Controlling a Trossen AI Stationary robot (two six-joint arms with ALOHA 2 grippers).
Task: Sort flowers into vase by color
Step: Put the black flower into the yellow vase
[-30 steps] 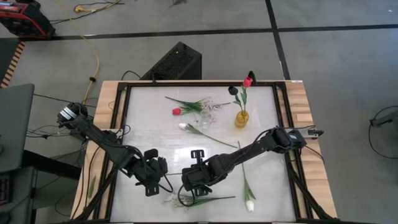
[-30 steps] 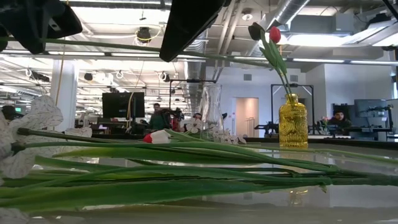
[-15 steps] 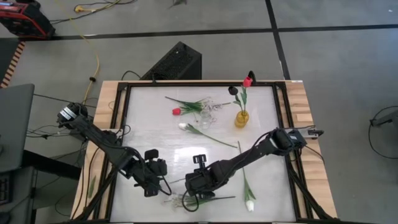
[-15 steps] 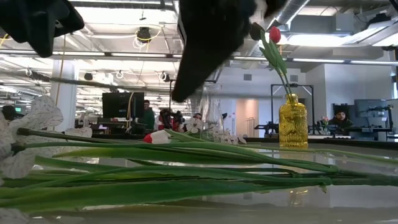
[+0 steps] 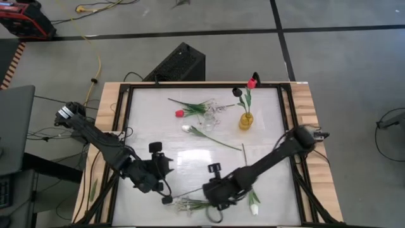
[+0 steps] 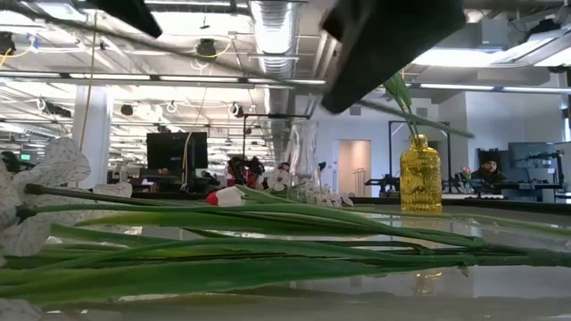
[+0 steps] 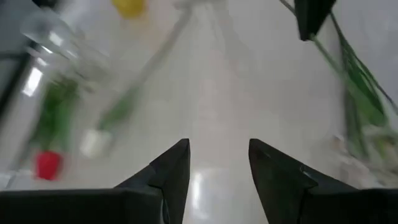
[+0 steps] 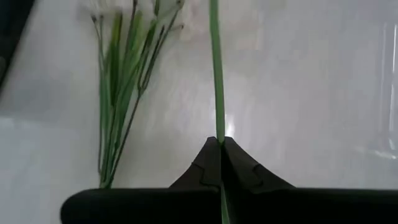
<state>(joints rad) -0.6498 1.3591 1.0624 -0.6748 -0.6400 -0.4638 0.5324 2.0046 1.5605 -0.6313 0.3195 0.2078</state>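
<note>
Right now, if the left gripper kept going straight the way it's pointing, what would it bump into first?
Probably nothing soon. The left gripper is open, with bare table ahead. A white tulip lies off to one side; depth is unclear.

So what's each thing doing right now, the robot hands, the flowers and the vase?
left gripper: jaws open, empty.
right gripper: jaws shut on the green stem.
green stem: pinched, held up.
yellow vase: upright, holding a red bloom and a dark bloom.
red tulip: lying flat.
white tulip: lying flat near the front edge.
white sprigs: lying flat.
</note>
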